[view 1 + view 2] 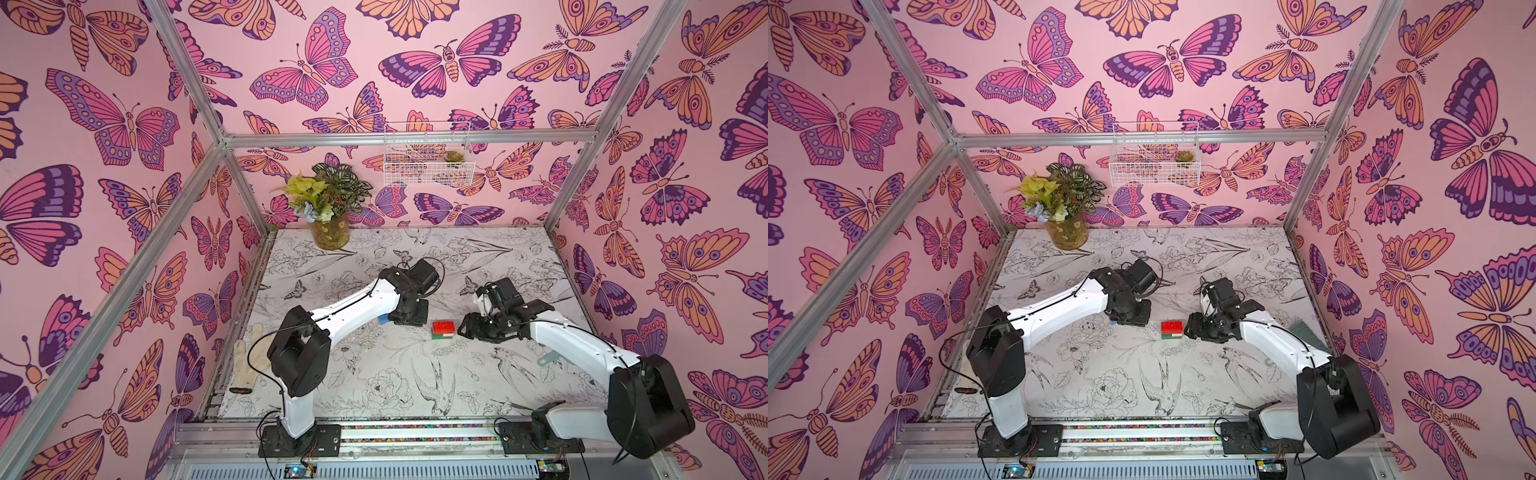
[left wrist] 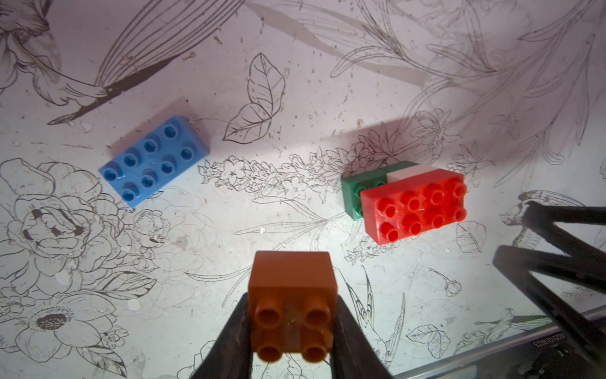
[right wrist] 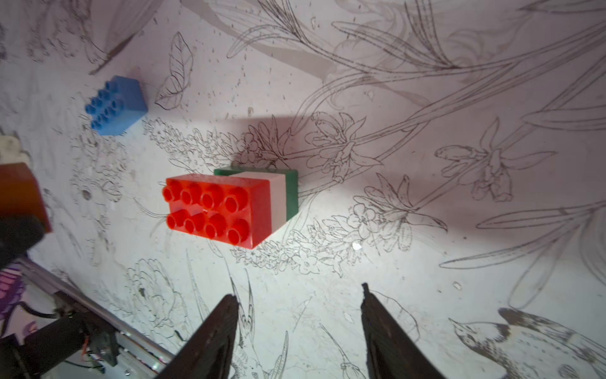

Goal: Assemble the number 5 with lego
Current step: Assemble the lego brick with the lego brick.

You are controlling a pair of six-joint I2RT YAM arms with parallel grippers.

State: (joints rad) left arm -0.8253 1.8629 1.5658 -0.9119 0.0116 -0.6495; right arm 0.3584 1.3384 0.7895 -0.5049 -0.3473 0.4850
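My left gripper [image 2: 291, 298] clenches the small orange-brown studded plastic brick [image 2: 292, 279]; my right gripper [image 3: 297, 292] hangs released over the flower-sketched worktop [image 1: 374, 374], between pink butterfly-papered walls [image 1: 415, 95].

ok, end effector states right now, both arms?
Left end effector: closed on the orange brick.
Right end effector: open, holding nothing.

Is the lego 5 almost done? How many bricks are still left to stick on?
About halfway. Done: the red brick sits on the white brick, which sits on the green brick. In hand: the left gripper is shut on the orange brick. Still to do: orange goes onto red, then the blue brick, lying loose by itself. The right gripper is open and empty.
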